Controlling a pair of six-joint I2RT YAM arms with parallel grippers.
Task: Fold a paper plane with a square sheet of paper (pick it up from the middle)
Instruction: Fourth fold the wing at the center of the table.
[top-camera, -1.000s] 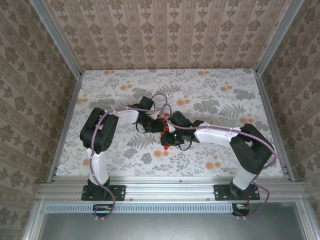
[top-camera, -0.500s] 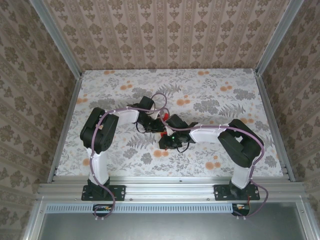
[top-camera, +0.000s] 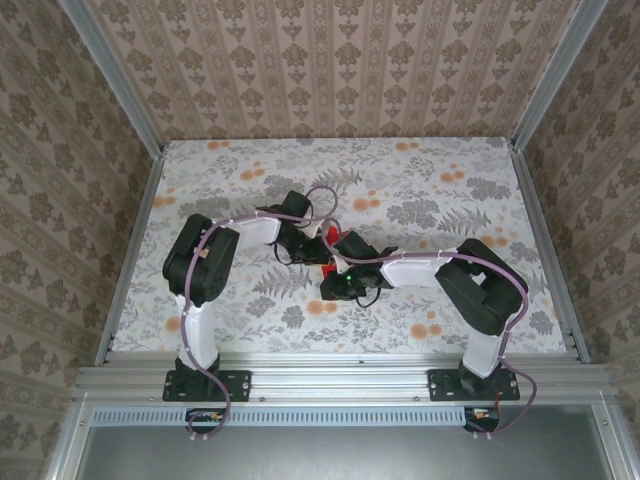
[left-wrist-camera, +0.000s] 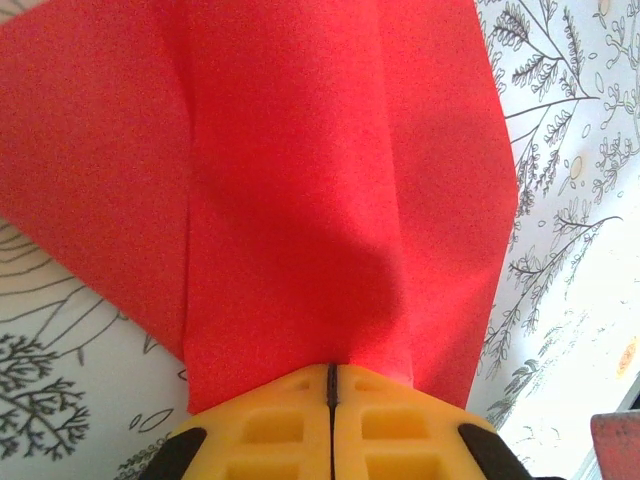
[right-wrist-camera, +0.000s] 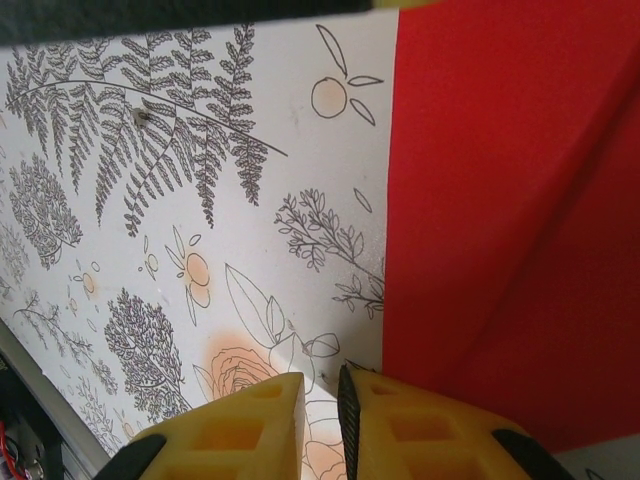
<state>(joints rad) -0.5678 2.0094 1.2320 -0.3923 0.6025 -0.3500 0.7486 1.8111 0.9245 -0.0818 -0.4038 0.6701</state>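
Motion in the top view is all on the right: that arm has drawn its elbow in toward the red paper (top-camera: 323, 234), carrying the right tool (top-camera: 336, 268) along the paper's near side. The left tool (top-camera: 312, 248) has kept its place at the paper's left, mid-bench (top-camera: 450, 200).

From the left wrist, the left tool (left-wrist-camera: 331, 385) is clenched on the red paper (left-wrist-camera: 300, 180), whose folded layers fan away from it.

From the right wrist, the right tool (right-wrist-camera: 321, 385) stands a slit apart with nothing between its jaws, just beside the red paper's (right-wrist-camera: 520, 200) edge. It is probably lining up for the next crease; the dart shape is largely there.
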